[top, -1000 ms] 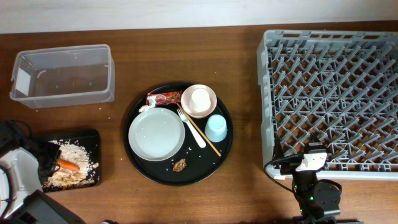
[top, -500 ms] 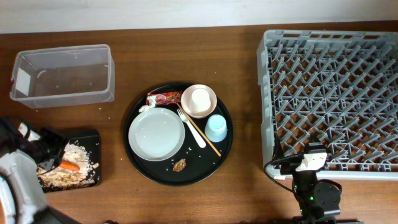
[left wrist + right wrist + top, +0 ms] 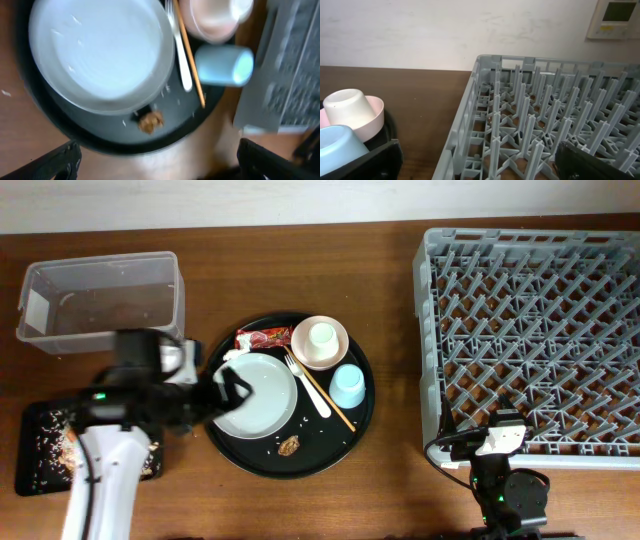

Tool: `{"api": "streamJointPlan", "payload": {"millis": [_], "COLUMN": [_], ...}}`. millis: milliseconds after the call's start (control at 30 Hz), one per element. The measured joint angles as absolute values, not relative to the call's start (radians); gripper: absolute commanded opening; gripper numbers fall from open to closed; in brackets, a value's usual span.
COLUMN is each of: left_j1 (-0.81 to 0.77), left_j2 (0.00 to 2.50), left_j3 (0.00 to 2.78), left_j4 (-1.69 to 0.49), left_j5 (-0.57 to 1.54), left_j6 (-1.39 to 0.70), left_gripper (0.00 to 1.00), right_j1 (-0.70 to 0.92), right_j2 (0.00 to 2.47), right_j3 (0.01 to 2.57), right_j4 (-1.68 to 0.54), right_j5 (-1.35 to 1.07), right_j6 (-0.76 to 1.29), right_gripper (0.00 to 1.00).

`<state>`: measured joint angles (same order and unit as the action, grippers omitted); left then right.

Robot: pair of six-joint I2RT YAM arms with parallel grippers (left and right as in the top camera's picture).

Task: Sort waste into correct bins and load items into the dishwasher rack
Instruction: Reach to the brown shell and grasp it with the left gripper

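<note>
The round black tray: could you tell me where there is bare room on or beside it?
On the tray, only the band below the plate, around the brown lump and over toward the blue cup, is bare; plate, bowl and fork crowd the rest. Bare wood separates tray and rack.

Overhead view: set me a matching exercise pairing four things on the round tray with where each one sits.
Things:
1. white cup
2. blue cup
3. wrapper
4. brown lump

Places:
A. on the bare floor of the round tray, below the plate in the overhead view
B. inside the bowl
C. just right of the chopsticks
D. at the tray's top rim, left of the bowl

Pairs: 1-B, 2-C, 3-D, 4-A
</note>
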<state>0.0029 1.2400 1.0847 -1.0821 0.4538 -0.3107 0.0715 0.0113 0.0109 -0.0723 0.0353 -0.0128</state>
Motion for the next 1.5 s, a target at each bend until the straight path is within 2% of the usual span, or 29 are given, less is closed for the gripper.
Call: {"api": "streamJointPlan", "payload": {"millis": [133,300,633,1033,1067,1133,1300,1500], "left_j1": [-0.172,-0.347,-0.517,-0.548,-0.548,-0.548,-0.548,-0.548], "left_j2": [1.258,1.303,1.469,1.629,1.634,1.649,1.676,1.676], "left_j3": [1.08,1.012,0.934,0.933,0.933,0.933,0.933,0.933], "left_j4": [-1.089,-1.036,-0.884,-0.842,-0.841,-0.83,-0.817,-0.802], "left_j5": [0.385,0.266,0.204,0.175,0.172,0.16,0.141,0.117], "left_j6": [-0.345,-0.492,-0.656,-0.701,-0.701,-0.701,-0.705,-0.705], "left_gripper": [0.98,0.94,0.92,0.89,0.85,0.83,0.7,0.68], "right_j1": [0.072,0.072,0.072,0.072,0.072,0.072,0.072,0.072], "right_j2": [0.011,0.011,0.011,0.011,0.011,0.011,0.011,0.011], "right_j3": [0.011,0.011,0.011,0.011,0.011,0.011,0.011,0.011], "right_j4": [-0.072,-0.072,-0.072,-0.072,-0.072,-0.072,-0.072,-0.072], "right_j5": [0.035,0.035,0.036,0.035,0.035,0.036,0.035,0.036], "right_j6": [-0.013,-0.012,-0.013,-0.012,-0.012,-0.012,-0.012,-0.012], "right_gripper": [0.99,0.99,0.99,0.99,0.99,0.99,0.99,0.99]}}
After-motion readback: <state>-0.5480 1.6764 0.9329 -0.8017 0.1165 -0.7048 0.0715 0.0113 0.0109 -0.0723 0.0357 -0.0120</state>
